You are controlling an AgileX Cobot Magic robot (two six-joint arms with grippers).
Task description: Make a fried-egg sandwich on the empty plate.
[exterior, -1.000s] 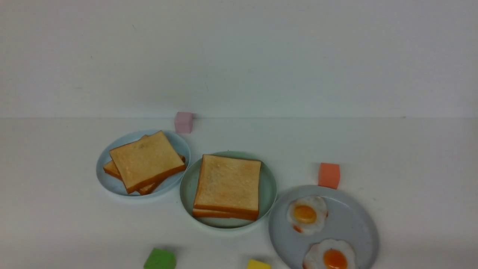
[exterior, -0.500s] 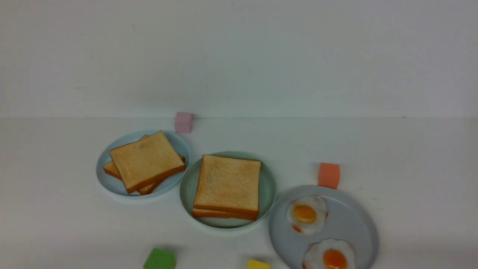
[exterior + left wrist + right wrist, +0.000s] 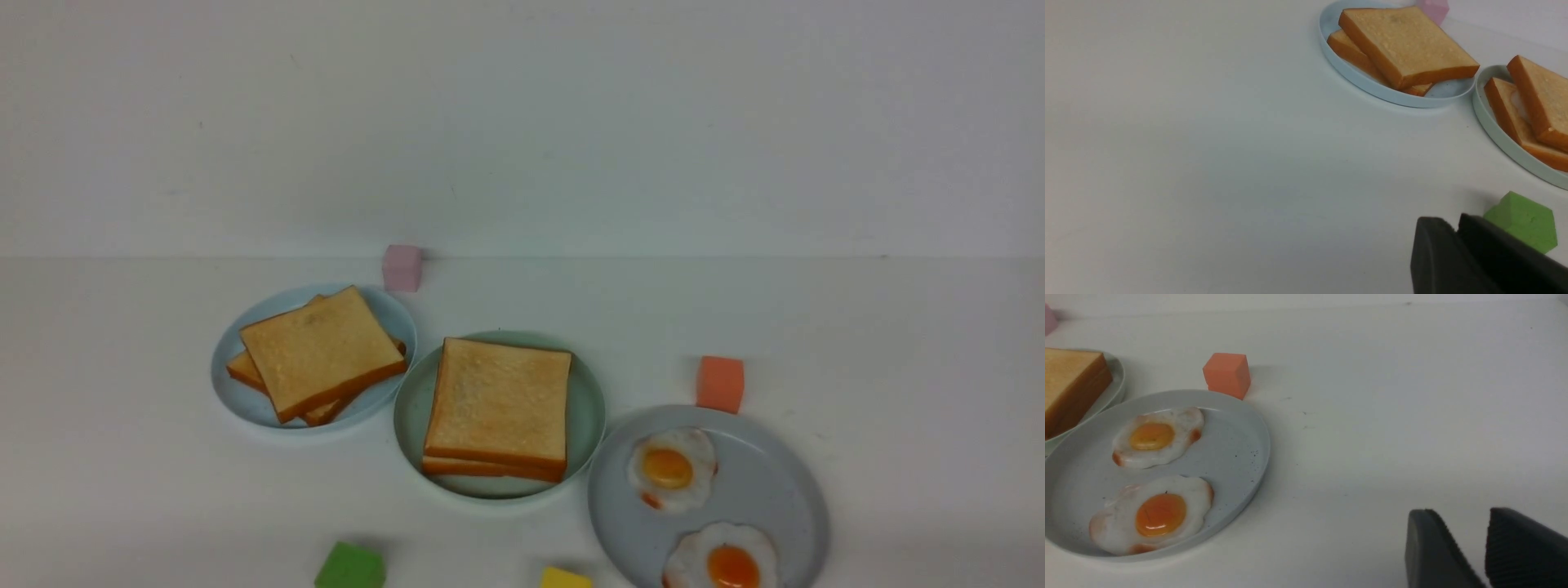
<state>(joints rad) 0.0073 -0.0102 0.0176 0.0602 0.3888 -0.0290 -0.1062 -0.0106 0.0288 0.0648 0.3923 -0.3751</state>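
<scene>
The fried-egg sandwich point(image 3: 498, 404) lies on the mint-green plate point(image 3: 411, 420) in the middle of the front view: two toast slices stacked. In the left wrist view a strip of egg white shows between the slices of the sandwich point(image 3: 1539, 94) on that plate point(image 3: 1502, 143). Neither gripper appears in the front view. My left gripper point(image 3: 1453, 222) hangs over bare table beside a green cube point(image 3: 1521, 220); its fingers stand close and overlap in view. My right gripper point(image 3: 1459, 516) is open with nothing in it, to the right of the egg plate point(image 3: 1249, 453).
A pale-blue plate point(image 3: 233, 388) at the left holds loose toast slices point(image 3: 318, 351). The grey speckled plate point(image 3: 775, 490) at the right holds two fried eggs point(image 3: 669, 469). Cubes lie about: pink point(image 3: 402, 267), orange point(image 3: 719, 383), green point(image 3: 349, 567), yellow point(image 3: 565, 578).
</scene>
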